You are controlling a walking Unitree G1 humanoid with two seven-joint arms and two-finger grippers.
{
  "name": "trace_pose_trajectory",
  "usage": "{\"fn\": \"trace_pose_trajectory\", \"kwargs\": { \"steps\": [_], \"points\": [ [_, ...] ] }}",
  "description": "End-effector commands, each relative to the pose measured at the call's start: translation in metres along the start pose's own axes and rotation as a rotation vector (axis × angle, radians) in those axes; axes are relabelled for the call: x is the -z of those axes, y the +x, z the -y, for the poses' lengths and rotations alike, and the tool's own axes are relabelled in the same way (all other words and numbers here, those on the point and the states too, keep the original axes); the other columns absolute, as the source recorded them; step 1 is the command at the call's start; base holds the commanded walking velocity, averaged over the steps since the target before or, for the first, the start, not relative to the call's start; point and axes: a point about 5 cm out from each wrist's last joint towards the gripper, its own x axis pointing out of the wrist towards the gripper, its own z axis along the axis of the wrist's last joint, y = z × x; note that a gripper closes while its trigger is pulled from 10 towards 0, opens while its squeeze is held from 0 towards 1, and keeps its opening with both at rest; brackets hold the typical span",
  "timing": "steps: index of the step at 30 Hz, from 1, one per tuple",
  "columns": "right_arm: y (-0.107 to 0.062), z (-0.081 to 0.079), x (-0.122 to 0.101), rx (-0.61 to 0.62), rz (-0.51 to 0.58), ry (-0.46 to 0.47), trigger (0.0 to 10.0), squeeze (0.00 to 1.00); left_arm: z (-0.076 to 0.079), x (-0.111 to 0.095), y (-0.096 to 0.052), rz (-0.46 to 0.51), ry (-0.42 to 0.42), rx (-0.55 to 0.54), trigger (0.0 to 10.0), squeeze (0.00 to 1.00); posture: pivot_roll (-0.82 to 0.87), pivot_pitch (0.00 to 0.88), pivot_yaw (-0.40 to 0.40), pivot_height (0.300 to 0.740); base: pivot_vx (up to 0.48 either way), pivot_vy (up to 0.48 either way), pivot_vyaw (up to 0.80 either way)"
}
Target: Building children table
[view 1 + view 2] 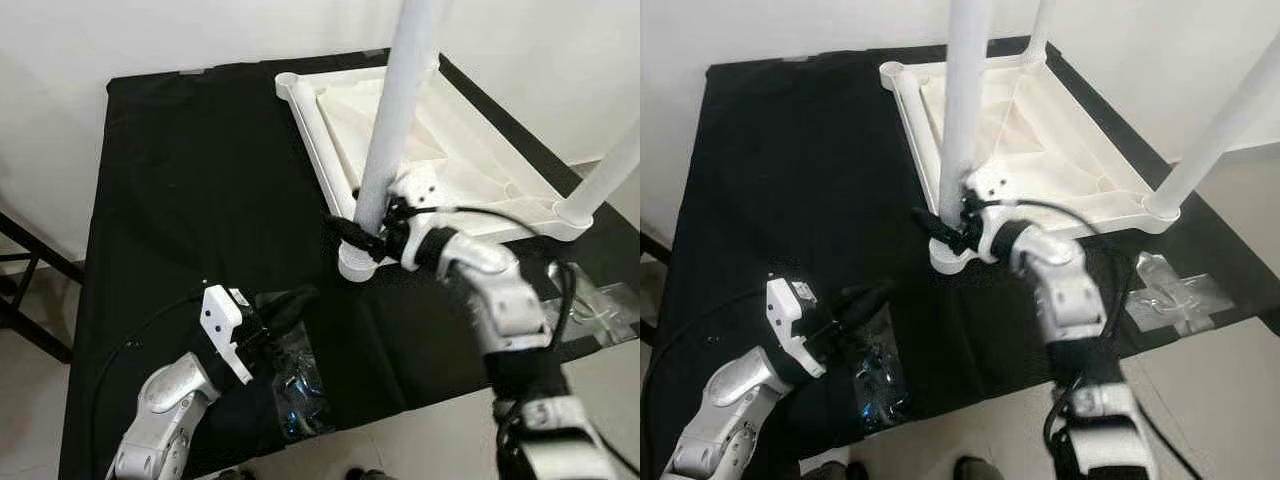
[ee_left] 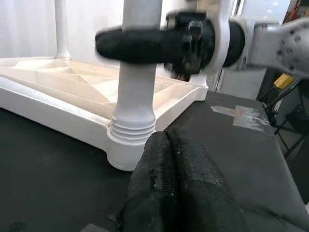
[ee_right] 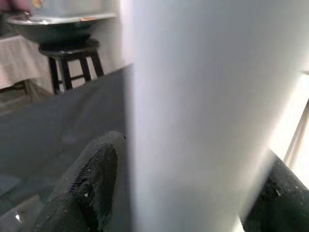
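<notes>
Right gripper (image 1: 362,232) was clamped round the leg (image 1: 393,120) just above its corner socket, probably screwing it in; left gripper (image 1: 290,305) sat pinched closed nearby, holding nothing.

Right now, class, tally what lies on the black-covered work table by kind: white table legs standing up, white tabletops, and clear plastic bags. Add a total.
White table legs standing: 3
White tabletop, upside down: 1
Clear plastic bags: 2
Total: 6
</notes>
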Motion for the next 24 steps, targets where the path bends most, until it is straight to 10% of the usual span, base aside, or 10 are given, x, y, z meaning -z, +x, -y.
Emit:
{"fn": "trace_pose_trajectory", "kwargs": {
  "steps": [1, 7, 9, 10, 11, 24],
  "points": [
    [-0.003, 0.003, 0.002, -0.041, 0.015, 0.006, 10.0, 0.00, 0.001, 0.004, -0.003, -0.012, 0.000, -0.008, 10.0, 0.00, 0.04, 0.174, -0.043, 0.740, 0.000, 0.000, 0.00],
    [0.001, 0.013, -0.022, -0.175, 0.053, -0.035, 10.0, 0.00, 0.000, 0.005, -0.003, -0.008, 0.000, -0.020, 10.0, 0.00, 0.03, 0.172, -0.043, 0.740, 0.000, 0.000, 0.00],
    [0.002, 0.019, -0.023, -0.230, 0.032, -0.031, 8.6, 0.00, 0.000, 0.005, -0.003, -0.005, 0.000, -0.033, 10.0, 0.00, 0.03, 0.171, -0.045, 0.740, 0.000, 0.000, 0.00],
    [0.002, 0.022, -0.023, -0.236, 0.029, -0.019, 2.7, 0.00, 0.000, 0.005, -0.004, -0.004, 0.000, -0.038, 10.0, 0.00, 0.03, 0.171, -0.045, 0.740, 0.000, 0.000, 0.00],
    [0.002, 0.024, -0.023, -0.242, 0.025, -0.012, 0.0, 0.00, 0.000, 0.004, -0.004, -0.003, -0.001, -0.043, 10.0, 0.00, 0.03, 0.175, -0.044, 0.740, 0.000, 0.000, 0.00],
    [-0.004, 0.033, 0.004, -0.197, -0.019, 0.058, 0.0, 0.00, -0.001, 0.004, -0.008, -0.007, 0.007, -0.072, 10.0, 0.00, 0.04, 0.185, -0.039, 0.740, 0.000, 0.000, 0.00]
  ]
}}
